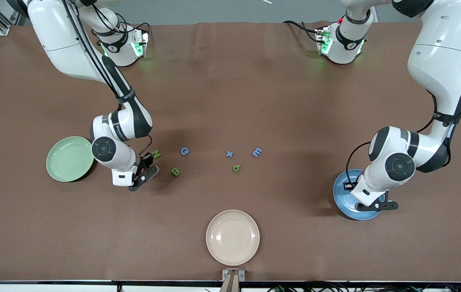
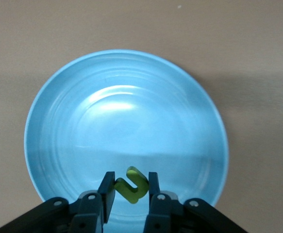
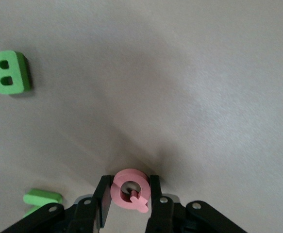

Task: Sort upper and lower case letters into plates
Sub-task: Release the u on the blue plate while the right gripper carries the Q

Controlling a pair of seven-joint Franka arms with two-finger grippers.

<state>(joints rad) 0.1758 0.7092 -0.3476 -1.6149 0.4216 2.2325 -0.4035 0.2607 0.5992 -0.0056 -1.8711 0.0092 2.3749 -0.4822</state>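
My right gripper (image 1: 145, 177) is down at the table beside the green N (image 1: 156, 153) and is shut on a pink Q (image 3: 129, 191). The mint green plate (image 1: 68, 160) lies just beside that arm, toward its end of the table. My left gripper (image 2: 130, 180) hangs over the blue plate (image 2: 122, 121), shut on a small curved green letter (image 2: 132, 188). On the table between the arms lie a green B (image 1: 175, 172), a blue Q (image 1: 184, 151), a blue x (image 1: 229, 154), a blue E (image 1: 257, 152) and a green b (image 1: 236, 167).
A cream-beige plate (image 1: 232, 237) sits nearer to the front camera than the letters, at mid-table. The left arm's wrist covers much of the blue plate (image 1: 341, 202) in the front view. Brown tabletop spreads around everything.
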